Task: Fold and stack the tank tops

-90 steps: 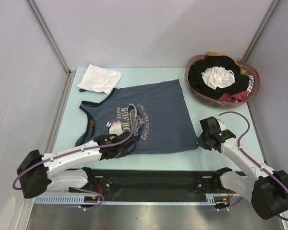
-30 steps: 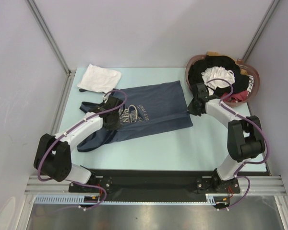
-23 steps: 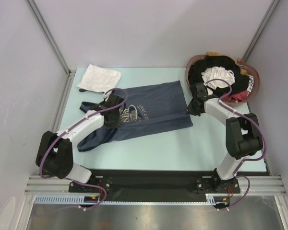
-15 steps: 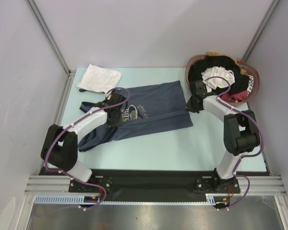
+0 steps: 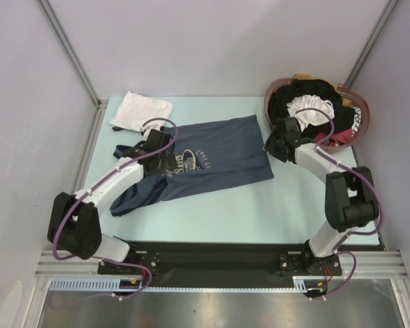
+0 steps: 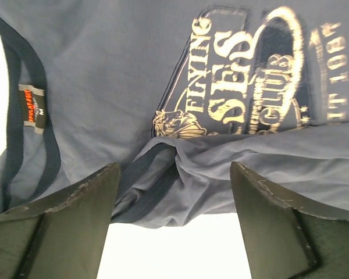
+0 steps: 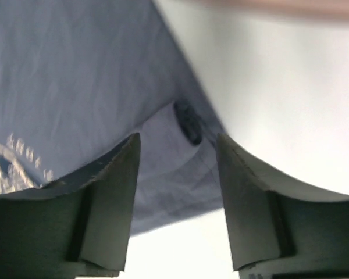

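Observation:
The slate grey-blue tank top [image 5: 219, 154] lies folded lengthwise mid-table, its gold print [image 6: 250, 87] facing up. My left gripper [image 5: 158, 140] hovers over its strap end. In the left wrist view that gripper [image 6: 174, 168] is open, and the folded cloth edge [image 6: 180, 174] lies loose below the fingers. My right gripper [image 5: 277, 142] is at the hem corner by the basket. In the right wrist view it [image 7: 177, 139] is open above the cloth corner [image 7: 174, 174], holding nothing. A folded white tank top [image 5: 141, 111] rests at the back left.
A brown basket [image 5: 364, 117] heaped with black, white and red clothes stands at the back right, close behind my right gripper. Metal frame posts rise at both back corners. The pale table [image 5: 260, 212] shows bare in front of the grey-blue top.
The near half of the grey-blue top was carried over onto the far half. In the last half second both grippers opened and let go of the cloth, lifting slightly.

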{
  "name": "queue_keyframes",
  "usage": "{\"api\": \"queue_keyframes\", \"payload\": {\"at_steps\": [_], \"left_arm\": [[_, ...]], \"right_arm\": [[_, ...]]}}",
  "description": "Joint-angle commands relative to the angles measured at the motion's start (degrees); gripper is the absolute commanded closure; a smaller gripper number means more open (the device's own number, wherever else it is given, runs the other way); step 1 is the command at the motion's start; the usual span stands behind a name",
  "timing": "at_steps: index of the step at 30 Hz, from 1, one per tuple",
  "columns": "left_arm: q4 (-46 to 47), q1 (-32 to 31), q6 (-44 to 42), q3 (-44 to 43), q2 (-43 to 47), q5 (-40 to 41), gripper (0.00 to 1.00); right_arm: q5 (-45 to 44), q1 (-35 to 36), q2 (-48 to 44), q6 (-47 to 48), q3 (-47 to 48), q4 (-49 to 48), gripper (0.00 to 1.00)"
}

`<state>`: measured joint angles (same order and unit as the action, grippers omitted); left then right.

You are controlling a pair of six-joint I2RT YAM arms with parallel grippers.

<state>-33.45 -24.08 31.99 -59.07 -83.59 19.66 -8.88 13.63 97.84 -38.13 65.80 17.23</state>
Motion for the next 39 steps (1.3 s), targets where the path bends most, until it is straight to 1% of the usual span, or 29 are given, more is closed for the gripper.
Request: {"api": "queue_keyframes", "payload": {"at_steps": [1,2,3,5,8,9,10,12,14,18,20,23,24,26,27,31,32,33,39], "left_arm": [[1.72,0.34,-0.52,2.54,5.89,1.09,0.19],[1.81,0.34,-0.70,3.16,7.20,0.21,0.21],[1.99,0.26,-0.87,3.87,7.65,-1.19,0.22],[2.34,0.00,-1.40,5.45,8.61,-1.99,0.25],[3.83,-0.09,-2.45,6.77,8.54,-2.08,0.27],[4.09,-0.09,-2.72,6.69,8.36,-2.26,0.27],[4.27,-0.09,-2.72,6.51,8.10,-2.34,0.27],[4.71,-0.09,-2.72,6.07,7.22,-2.61,0.28],[4.97,-0.09,-2.81,5.54,6.60,-3.40,0.29],[5.15,-0.09,-2.63,5.80,6.77,-3.58,0.30],[5.24,-0.09,-2.63,6.07,6.86,-3.31,0.30],[5.06,-0.09,-2.81,6.07,6.78,-3.22,0.30],[5.15,-0.09,-2.81,6.07,6.78,-3.22,0.31],[5.41,-0.09,-2.72,6.16,6.60,-3.14,0.31],[5.50,-0.09,-2.72,6.07,6.51,-3.05,0.31],[5.59,-0.09,-2.90,6.07,5.90,-2.79,0.32],[5.33,-0.09,-2.90,5.98,5.90,-2.61,0.32],[5.33,-0.09,-2.98,6.07,5.81,-2.26,0.32],[5.85,-0.09,-3.25,5.46,5.20,-1.82,0.32]], "right_arm": [[7.73,0.17,-7.47,5.86,-6.36,-8.61,0.43],[8.35,0.17,-8.10,6.31,-7.60,-9.66,0.45],[10.53,0.26,-8.45,6.57,-8.66,-9.85,0.49],[11.25,0.43,-9.33,7.01,-11.46,-10.02,0.54],[11.52,0.43,-9.34,7.89,-14.64,-12.83,0.54],[12.91,0.43,-9.08,8.24,-14.73,-13.45,0.53],[13.36,0.43,-8.64,8.42,-14.56,-13.72,0.47],[14.16,0.78,-7.06,7.99,-13.34,-13.89,0.40],[13.81,1.05,-5.39,7.63,-12.37,-13.37,0.40],[12.23,1.75,-3.89,6.14,-11.75,-14.06,0.44],[11.87,1.58,-3.19,5.26,-11.31,-14.42,0.44],[11.87,1.58,-1.43,4.64,-9.91,-14.51,0.37],[11.96,1.58,-1.08,4.38,-9.73,-14.86,0.38],[11.96,1.75,0.15,4.03,-8.94,-15.48,0.44],[11.87,1.75,0.59,4.03,-8.50,-15.48,0.53],[11.35,1.75,2.09,3.85,-6.83,-15.21,0.74],[11.17,1.58,2.18,3.85,-6.48,-15.39,0.83],[11.17,1.40,2.26,3.68,-6.30,-15.39,1.00],[11.17,0.96,2.35,3.33,-3.49,-15.39,1.00]]}}
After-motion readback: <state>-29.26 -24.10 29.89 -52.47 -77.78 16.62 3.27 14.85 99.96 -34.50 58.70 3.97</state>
